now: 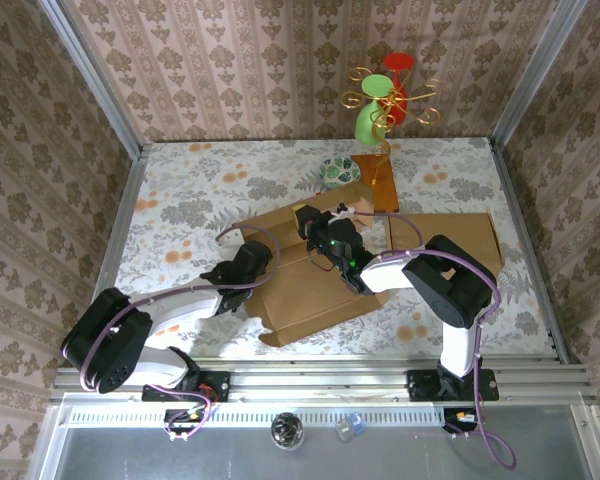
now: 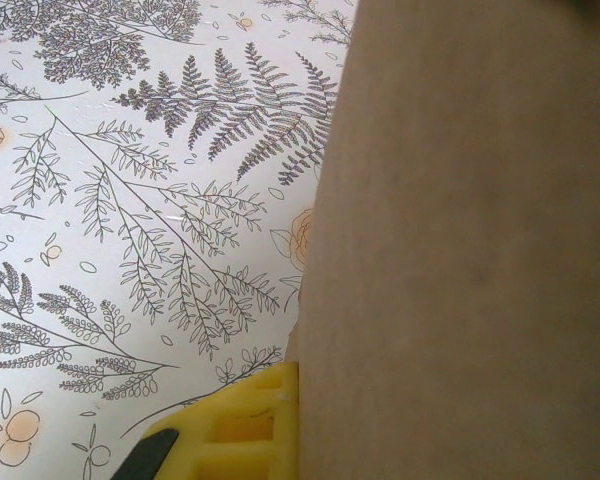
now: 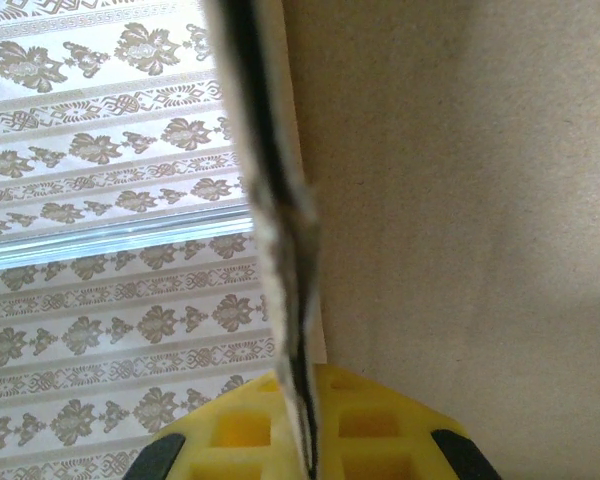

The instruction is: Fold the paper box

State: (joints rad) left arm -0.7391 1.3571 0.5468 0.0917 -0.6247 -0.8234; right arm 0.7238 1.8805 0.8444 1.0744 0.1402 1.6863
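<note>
The flattened paper box (image 1: pixel 315 300) lies in the middle of the surface (image 1: pixel 180 205), its long axis running roughly left to right across both arms. The right end effector (image 3: pixel 302 440) pinches an upturned flap edge near the box's middle. The left end effector (image 1: pixel 248 260) is pressed together on the box's left edge.

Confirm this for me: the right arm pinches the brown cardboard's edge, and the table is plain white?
Not plain white: the table is printed with ferns and orange flowers, as the left wrist view shows. The right gripper does pinch the brown cardboard at its edge.
</note>
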